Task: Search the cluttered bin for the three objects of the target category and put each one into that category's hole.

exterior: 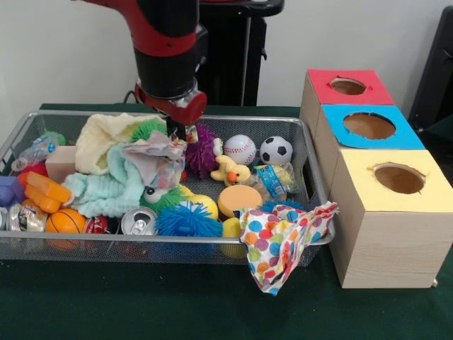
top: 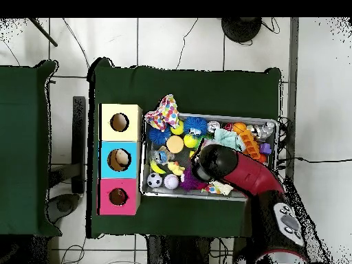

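Bin (exterior: pixel 322 205) crammed; polka-dot cloth (exterior: pixel 283 237) draped over rim corner.

Silver wire-mesh bin (exterior: pixel 311 166), pale wooden boxes (exterior: pixel 382 248)

One wire bin (exterior: pixel 311 170), one arm (exterior: pixel 166 42) above it. Beside the bin: three wooden boxes, one round hole each, red (exterior: pixel 347 86), blue (exterior: pixel 369 126), yellow (exterior: pixel 398 178). Inside the bin, counted:
- sports balls, three: baseball (exterior: pixel 239 149), soccer ball (exterior: pixel 275 151), small basketball (exterior: pixel 65 221)
- spiky balls, at least five: blue (exterior: pixel 187 220), purple (exterior: pixel 203 151), green (exterior: pixel 149 129)
- drink cans, one certain (exterior: pixel 139 223)
- rubber ducks, one (exterior: pixel 231 171)
- cloths, three in the bin: pale yellow (exterior: pixel 106 138), mint (exterior: pixel 106 190), patterned grey-white; one polka-dot cloth (exterior: pixel 283 241) draped over the bin's rim
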Controlling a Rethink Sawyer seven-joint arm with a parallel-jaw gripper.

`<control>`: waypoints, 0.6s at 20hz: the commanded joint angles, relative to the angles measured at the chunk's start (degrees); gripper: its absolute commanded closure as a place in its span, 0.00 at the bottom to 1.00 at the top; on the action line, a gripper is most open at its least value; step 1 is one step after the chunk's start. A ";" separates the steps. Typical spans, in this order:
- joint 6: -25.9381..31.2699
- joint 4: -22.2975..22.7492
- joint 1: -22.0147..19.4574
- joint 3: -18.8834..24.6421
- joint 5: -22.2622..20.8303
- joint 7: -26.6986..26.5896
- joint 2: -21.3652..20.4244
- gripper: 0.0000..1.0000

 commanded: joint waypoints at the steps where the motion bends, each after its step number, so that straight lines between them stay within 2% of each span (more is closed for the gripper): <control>1: 5.15 2.33 -3.29 9.34 0.64 -3.37 -5.97 1.00; 6: 0.80 -1.09 -6.25 8.17 -4.90 -5.44 -1.91 1.00; 12: 2.32 -5.30 -8.11 5.72 -10.41 -7.00 0.29 1.00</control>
